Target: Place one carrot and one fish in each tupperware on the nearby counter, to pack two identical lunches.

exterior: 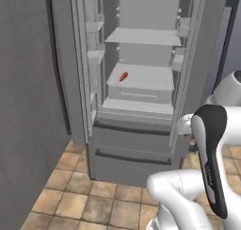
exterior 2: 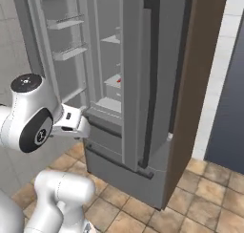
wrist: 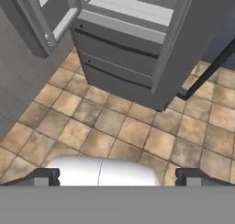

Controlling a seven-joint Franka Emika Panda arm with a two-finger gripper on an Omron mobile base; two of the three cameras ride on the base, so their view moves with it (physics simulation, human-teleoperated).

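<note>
- The gripper [wrist: 117, 178] stands wide open, holding nothing, over the tiled floor [wrist: 114, 126].
- A small red thing [exterior: 123, 77], carrot or fish, too blurred to tell, lies on a shelf [exterior: 146, 78] in the open fridge [exterior: 136, 130].

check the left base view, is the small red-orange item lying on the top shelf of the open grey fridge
No, the small red-orange tapered item lies on a lower shelf of the open grey fridge, just above the drawer, with another shelf above it.

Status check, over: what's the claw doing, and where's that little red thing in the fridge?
Gripper open, empty, pointing down at the floor tiles. Small red item, carrot or fish unclear, lying on a shelf of the open fridge. Nothing blocking it.
</note>
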